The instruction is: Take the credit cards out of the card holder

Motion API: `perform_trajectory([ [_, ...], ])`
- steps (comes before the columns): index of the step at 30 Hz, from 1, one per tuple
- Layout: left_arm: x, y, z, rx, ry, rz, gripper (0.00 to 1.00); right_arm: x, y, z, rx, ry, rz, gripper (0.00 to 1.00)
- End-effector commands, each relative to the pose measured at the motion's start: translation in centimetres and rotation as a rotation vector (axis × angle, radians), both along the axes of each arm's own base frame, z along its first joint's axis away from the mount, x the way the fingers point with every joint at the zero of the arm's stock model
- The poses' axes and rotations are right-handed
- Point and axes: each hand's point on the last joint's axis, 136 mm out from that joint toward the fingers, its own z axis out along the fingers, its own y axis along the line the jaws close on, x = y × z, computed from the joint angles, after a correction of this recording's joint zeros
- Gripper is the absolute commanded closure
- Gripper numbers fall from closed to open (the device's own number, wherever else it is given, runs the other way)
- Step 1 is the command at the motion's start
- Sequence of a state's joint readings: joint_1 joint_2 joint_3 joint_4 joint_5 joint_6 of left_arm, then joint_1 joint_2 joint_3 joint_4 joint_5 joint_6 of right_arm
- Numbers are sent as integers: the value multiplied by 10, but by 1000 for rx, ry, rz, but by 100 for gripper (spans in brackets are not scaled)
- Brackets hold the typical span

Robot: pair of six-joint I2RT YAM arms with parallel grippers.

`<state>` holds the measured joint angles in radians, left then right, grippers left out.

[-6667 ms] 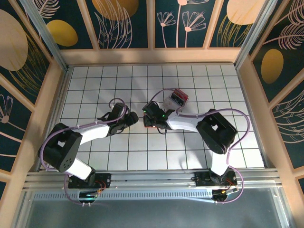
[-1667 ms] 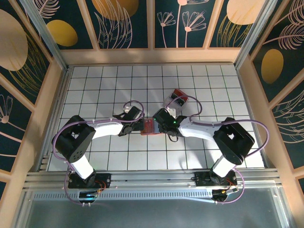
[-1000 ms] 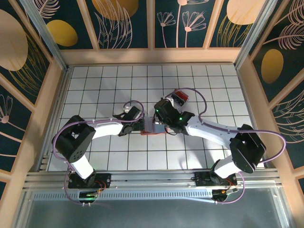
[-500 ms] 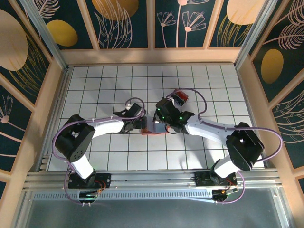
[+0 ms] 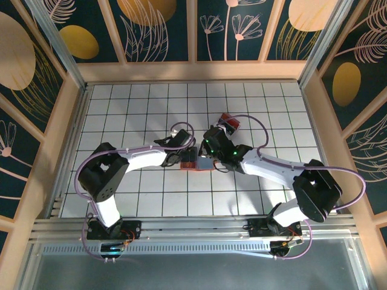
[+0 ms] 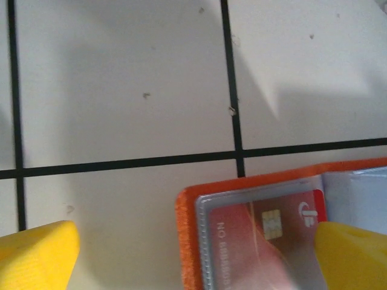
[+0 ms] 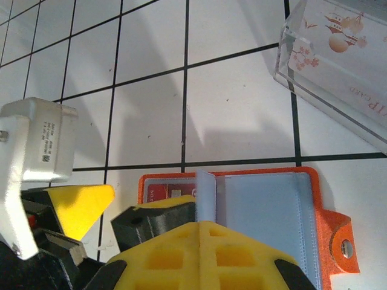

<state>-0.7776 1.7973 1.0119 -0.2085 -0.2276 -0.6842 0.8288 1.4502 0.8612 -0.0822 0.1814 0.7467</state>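
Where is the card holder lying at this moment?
The card holder lies open near the middle of the tiled table, between the left gripper and the right gripper, nearer to the arm bases than the clear box.

Left arm (image 5: 142, 160) and right arm (image 5: 269, 164) reach toward each other, left jaws wide apart, right jaws closed.

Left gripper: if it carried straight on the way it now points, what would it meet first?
Most likely the card holder, lying open on the table: its page holding a red card under clear plastic sits between the left gripper's wide-open fingers. How far off it is, the wrist view cannot settle.
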Motion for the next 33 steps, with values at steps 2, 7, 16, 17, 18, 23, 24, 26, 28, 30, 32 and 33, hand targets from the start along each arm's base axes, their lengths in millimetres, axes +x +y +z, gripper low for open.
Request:
perform_trajectory([
  [2, -3, -13, -13, -28, 34, -24, 1, 7, -6, 4, 50, -5, -38, 100],
  [7, -5, -10, -25, -2, 52, -24, 1, 13, -11, -6, 69, 26, -43, 100],
  [16, -9, -9, -33, 3, 73, -25, 1, 24, 1, -34, 104, 97, -18, 100],
  [17, -10, -9, -33, 3, 75, -23, 1, 25, 3, -38, 98, 104, -19, 100],
  [18, -9, -9, -33, 0, 75, -22, 1, 27, 3, -43, 92, 111, -22, 100],
  [23, -10, -9, -29, -17, 68, -15, 1, 23, 8, -74, 93, 192, -5, 100],
  [24, -10, -8, -28, -18, 65, -11, 1, 21, 7, -78, 93, 203, -6, 100],
  [26, -10, -7, -23, -27, 52, -1, 1, 18, 4, -88, 90, 223, -14, 100],
  [28, -8, -7, -15, -46, 33, 14, 1, 16, -1, -95, 79, 240, -24, 100],
  [30, -12, 0, -13, -45, 27, 34, 1, 15, -8, -101, 66, 248, -36, 100],
  [32, -12, 5, -6, -53, 7, 59, 1, 13, -13, -104, 57, 255, -44, 100],
  [33, -12, 8, -2, -56, -2, 70, 1, 13, -15, -105, 54, 259, -47, 100],
])
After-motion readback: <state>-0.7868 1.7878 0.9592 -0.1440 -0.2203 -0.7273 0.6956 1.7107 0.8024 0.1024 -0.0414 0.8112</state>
